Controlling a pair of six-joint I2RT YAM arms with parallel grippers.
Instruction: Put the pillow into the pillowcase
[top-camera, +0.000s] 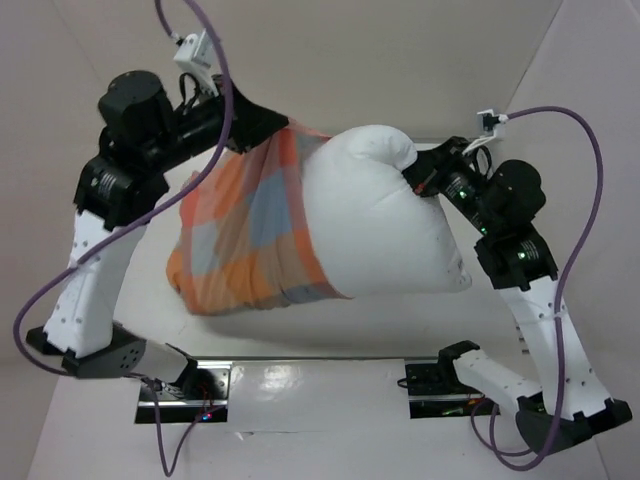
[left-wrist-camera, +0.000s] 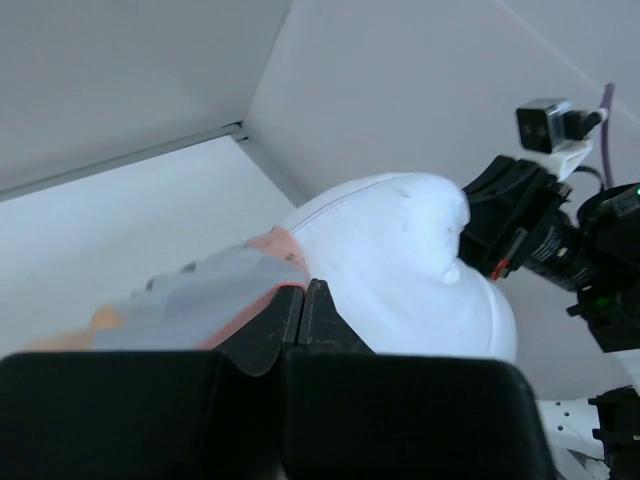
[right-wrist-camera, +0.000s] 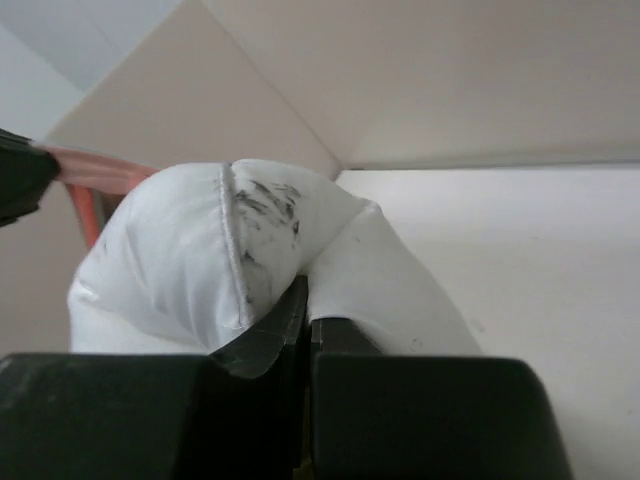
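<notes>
The plump white pillow (top-camera: 385, 225) hangs in the air between both arms, its left half inside the checked orange, grey and blue pillowcase (top-camera: 240, 240). My left gripper (top-camera: 283, 128) is shut on the pillowcase's upper edge at its mouth; in the left wrist view the gripper (left-wrist-camera: 303, 292) pinches the orange hem (left-wrist-camera: 262, 243) beside the pillow (left-wrist-camera: 400, 250). My right gripper (top-camera: 412, 178) is shut on a fold of the pillow's top right part; in the right wrist view the gripper (right-wrist-camera: 305, 300) bites the white fabric (right-wrist-camera: 200, 260), which bears dark smudges.
The white table (top-camera: 330, 420) lies below the hanging bundle. White walls (top-camera: 400, 60) stand behind and on both sides. Purple cables (top-camera: 590, 200) loop from each wrist camera. The arm bases and a metal strip (top-camera: 320, 362) sit at the near edge.
</notes>
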